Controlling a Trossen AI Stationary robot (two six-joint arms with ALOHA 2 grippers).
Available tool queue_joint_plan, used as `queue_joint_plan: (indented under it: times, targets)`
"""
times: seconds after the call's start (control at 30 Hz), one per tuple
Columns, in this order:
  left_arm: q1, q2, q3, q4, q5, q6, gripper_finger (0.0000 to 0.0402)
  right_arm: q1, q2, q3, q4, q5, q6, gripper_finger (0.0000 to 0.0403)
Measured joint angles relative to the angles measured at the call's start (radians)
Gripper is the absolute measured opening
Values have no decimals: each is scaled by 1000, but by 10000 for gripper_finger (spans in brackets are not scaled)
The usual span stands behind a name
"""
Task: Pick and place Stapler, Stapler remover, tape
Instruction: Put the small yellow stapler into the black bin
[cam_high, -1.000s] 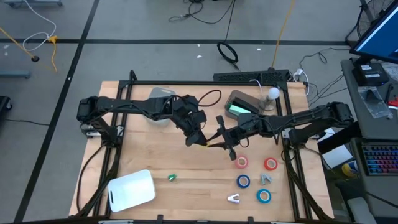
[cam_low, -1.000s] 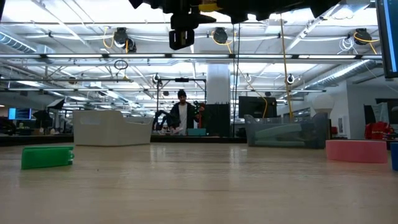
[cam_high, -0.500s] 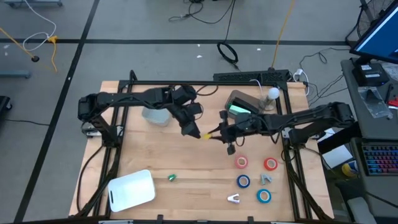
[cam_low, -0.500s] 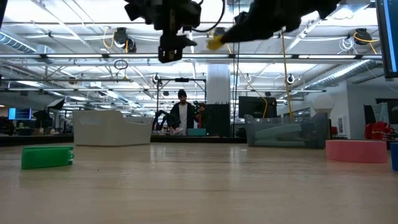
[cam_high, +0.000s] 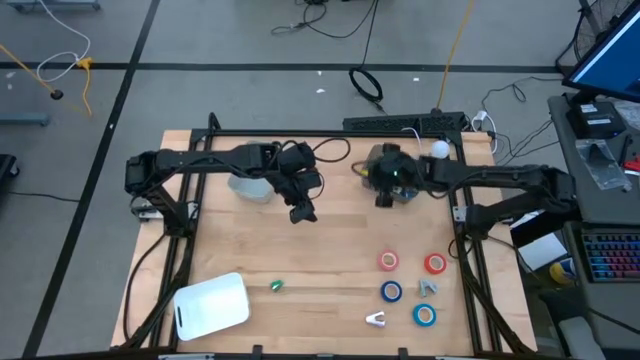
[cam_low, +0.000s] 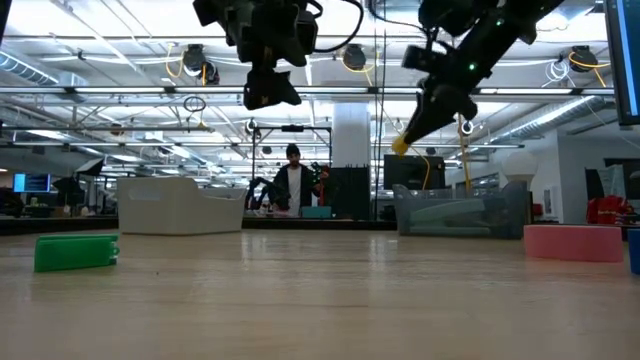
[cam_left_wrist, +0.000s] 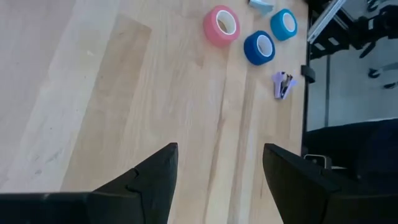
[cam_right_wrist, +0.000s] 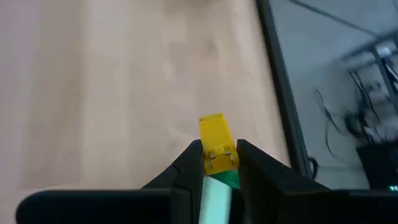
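Right claw carrying a small yellow stapler above the far side of the bench.

We see the right claw (cam_right_wrist: 214, 163) clamped on the small yellow stapler (cam_right_wrist: 215, 140), held over the clear bin (cam_high: 385, 160) at the far edge of the light wooden bench (cam_high: 330, 270). The left claw (cam_left_wrist: 217, 165) hangs spread and empty above mid-bench. Red and blue tape rolls (cam_high: 388, 262) lie near the right front corner, with a small purple staple remover (cam_left_wrist: 283, 84) beside them.

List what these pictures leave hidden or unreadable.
- Bin contents under the right gripper: hidden by the arm, high view.
- Yellow item in that gripper: type unclear, partly covered by fingers, right wrist view.
- Small pieces near the tape: too small, high view.
- Left gripper: open, empty.
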Motion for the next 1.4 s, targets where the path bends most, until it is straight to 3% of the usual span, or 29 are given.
queue_joint_plan:
  times: [0.23, 0.47, 0.97, 1.4]
  targets:
    - [-13, 0, 0, 0, -43, 26, 234, -179, 5, 1, -26, -57, -20, 74]
    - [-12, 0, 0, 3, -48, 53, 234, -293, 88, 1, -37, -83, -95, 76]
    - [-12, 0, 0, 58, -158, 79, 234, -314, 251, 2, 24, -57, -163, 77]
    - [-12, 0, 0, 120, -159, 78, 234, -321, 263, 2, 62, -60, -159, 77]
